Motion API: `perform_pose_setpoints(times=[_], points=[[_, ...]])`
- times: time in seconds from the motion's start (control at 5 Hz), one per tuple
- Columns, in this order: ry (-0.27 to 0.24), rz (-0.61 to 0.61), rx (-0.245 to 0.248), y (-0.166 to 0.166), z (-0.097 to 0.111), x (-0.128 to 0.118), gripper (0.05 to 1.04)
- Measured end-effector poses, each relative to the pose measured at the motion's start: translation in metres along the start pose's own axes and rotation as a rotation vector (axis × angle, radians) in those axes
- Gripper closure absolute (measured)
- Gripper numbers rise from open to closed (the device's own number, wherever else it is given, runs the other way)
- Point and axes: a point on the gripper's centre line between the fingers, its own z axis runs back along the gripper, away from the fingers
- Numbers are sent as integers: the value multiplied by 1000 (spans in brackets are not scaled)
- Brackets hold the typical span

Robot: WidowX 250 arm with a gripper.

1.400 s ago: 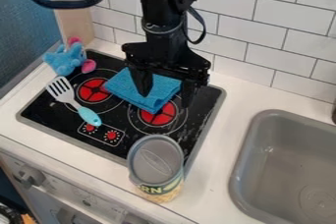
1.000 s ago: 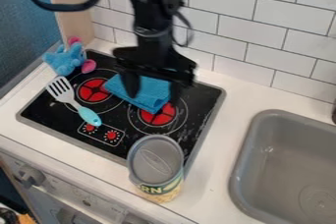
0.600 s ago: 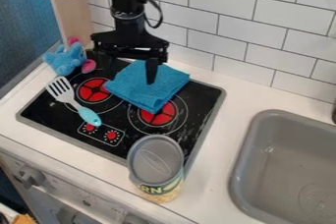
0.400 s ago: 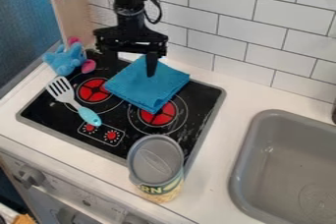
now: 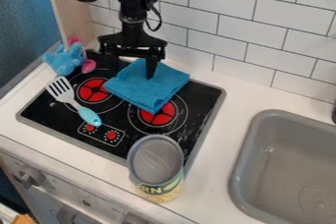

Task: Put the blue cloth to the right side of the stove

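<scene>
The black gripper [image 5: 131, 70] hangs over the back of the stove, its two fingers apart. One finger is in front of the upper left part of the blue cloth [image 5: 150, 88]; the other stands off to the cloth's left. Folded roughly into a square, the cloth lies on the back middle of the black stove [image 5: 202, 101], partly covering both red burners. Whether the nearer finger touches the cloth, I cannot tell.
A blue plush toy [image 5: 64, 61] with pink parts sits at the stove's left corner. The spatula [image 5: 73, 101] lies front left. A can [image 5: 156, 166] stands at the front edge. The grey sink [image 5: 253, 134] is at the right.
From over the cloth's right part, the gripper has moved left and back, uncovering more of the cloth. In the last moments it has shifted only slightly.
</scene>
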Motion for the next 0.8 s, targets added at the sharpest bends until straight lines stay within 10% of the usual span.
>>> perform_pose_setpoints(times=[0.8], points=[[9,-29,-59,-38,-11,-31,85]])
